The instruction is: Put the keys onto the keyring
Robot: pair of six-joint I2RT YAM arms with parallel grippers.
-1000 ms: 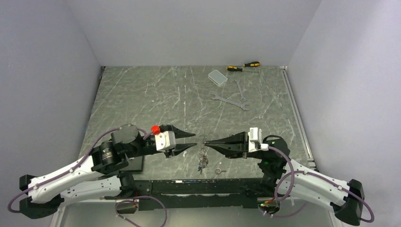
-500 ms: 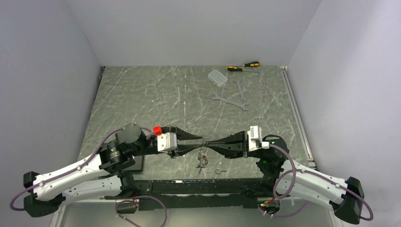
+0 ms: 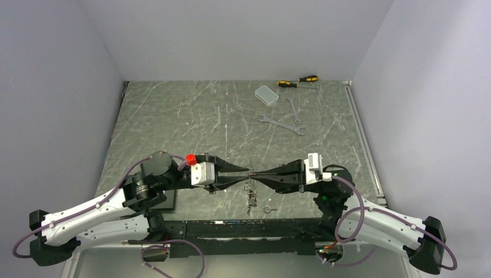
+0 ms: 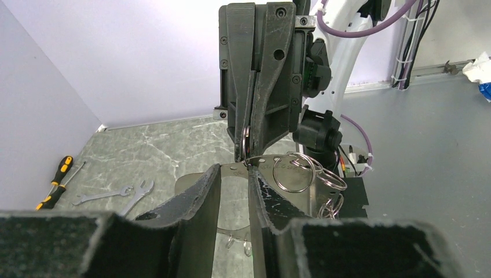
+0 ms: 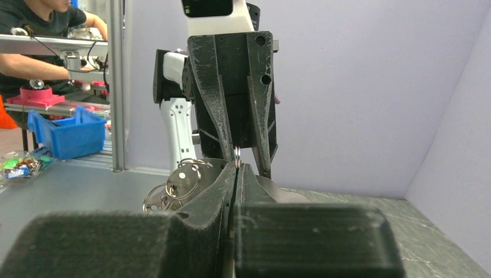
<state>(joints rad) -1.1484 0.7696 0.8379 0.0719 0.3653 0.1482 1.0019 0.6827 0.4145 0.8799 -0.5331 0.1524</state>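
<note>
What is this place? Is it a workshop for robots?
Probably a robot lab or workshop. Two robot arms are bolted to a walled-in table, wrenches and screwdrivers lie on it, and a person works at a cluttered bench nearby.

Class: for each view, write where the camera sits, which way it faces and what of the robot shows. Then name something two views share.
Top external: above and behind the robot, looking down on the table; both arms show, left pincer and right pincer tip to tip.
Left wrist: on the left arm, facing the right pincer; own fingers show below.
Right wrist: on the right arm, facing the left pincer; own shut fingers show below.
Shared: both wrist views show the keyring.
</note>
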